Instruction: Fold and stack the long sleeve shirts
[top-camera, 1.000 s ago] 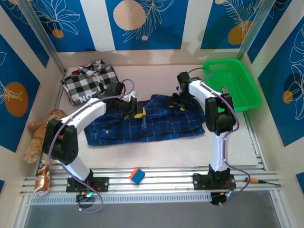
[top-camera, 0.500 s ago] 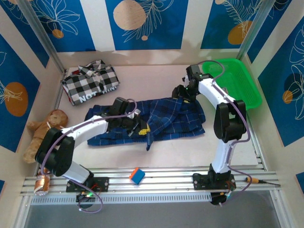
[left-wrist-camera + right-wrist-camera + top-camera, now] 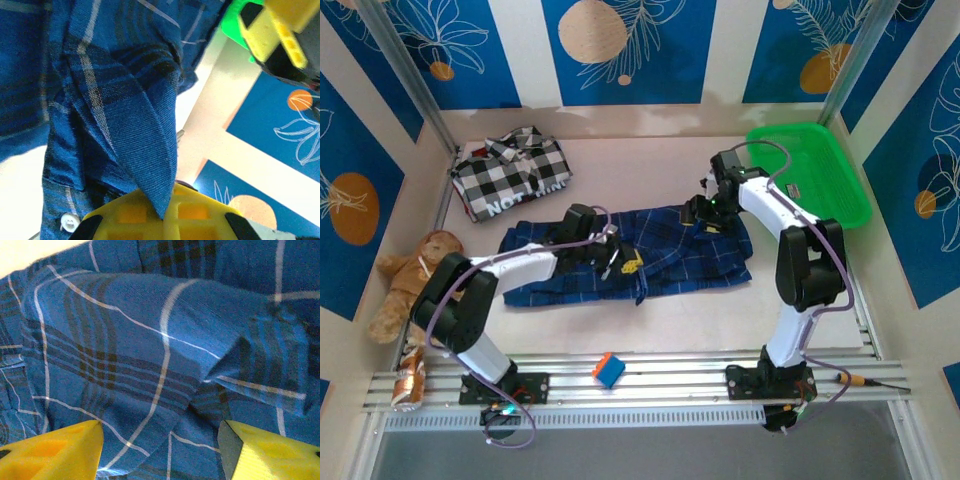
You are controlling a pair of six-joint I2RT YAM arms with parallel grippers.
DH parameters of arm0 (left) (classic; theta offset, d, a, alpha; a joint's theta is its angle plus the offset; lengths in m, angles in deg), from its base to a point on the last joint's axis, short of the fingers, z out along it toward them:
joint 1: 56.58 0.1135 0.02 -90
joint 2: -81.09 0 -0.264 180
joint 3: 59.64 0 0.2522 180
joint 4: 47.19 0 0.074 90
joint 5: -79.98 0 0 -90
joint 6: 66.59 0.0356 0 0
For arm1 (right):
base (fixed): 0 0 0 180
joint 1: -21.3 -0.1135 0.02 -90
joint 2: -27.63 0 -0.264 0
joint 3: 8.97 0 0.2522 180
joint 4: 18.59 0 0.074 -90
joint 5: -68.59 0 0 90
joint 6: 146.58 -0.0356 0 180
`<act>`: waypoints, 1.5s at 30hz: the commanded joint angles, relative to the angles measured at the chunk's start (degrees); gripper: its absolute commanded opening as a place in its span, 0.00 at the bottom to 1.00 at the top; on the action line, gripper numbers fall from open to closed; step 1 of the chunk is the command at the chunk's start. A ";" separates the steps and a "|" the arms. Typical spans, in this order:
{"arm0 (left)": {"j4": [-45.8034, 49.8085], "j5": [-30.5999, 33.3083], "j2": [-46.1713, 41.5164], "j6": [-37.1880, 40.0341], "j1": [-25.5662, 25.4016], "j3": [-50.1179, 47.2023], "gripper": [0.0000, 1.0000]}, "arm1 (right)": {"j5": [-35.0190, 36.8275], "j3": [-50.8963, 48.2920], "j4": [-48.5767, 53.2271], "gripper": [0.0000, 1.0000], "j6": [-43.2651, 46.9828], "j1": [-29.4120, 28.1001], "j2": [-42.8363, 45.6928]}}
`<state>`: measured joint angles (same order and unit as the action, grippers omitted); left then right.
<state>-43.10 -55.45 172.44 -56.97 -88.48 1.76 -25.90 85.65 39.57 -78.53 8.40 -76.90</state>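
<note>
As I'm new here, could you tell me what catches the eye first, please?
A dark blue plaid shirt lies across the middle of the table, the left gripper pinching a fold of it, the right gripper open over its right end. A black-and-white checked shirt sits at the far left, a bright green basket at the far right.

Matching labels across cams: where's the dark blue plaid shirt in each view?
Top external: dark blue plaid shirt spread wide across the centre.
Left wrist: left and centre, a pointed fold running to the bottom edge.
Right wrist: close up, from left edge to right edge.
Shared landmark: green basket, upper right in top external and left wrist.
</note>
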 commanded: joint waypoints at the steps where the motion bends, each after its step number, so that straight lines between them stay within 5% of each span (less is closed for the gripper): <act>1: -8.87 -3.43 -7.31 -3.21 -0.40 0.32 0.00 | 0.12 -0.12 0.93 0.65 0.46 1.72 3.35; 13: 13.69 -1.68 -34.60 -1.47 -1.82 -1.85 0.00 | 0.08 5.12 1.84 0.65 0.94 6.34 2.74; 22: 15.48 2.27 -39.28 -3.86 -5.75 -2.84 0.00 | -0.93 4.16 1.42 0.64 0.50 5.84 1.34; 27: 7.94 2.17 -33.66 -5.86 -6.68 -4.36 0.00 | -0.96 3.22 1.46 0.64 0.93 5.85 1.51; 35: -4.50 -3.85 -11.83 -7.11 -5.67 4.58 0.00 | -1.20 1.86 1.59 0.64 1.08 5.87 2.30; 45: -19.24 -10.57 4.62 -9.35 3.89 8.50 0.00 | -2.33 -1.92 1.82 0.64 0.79 4.78 4.51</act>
<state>-54.77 -61.16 174.93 -65.60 -87.04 7.61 -26.38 85.19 39.97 -78.29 13.99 -74.98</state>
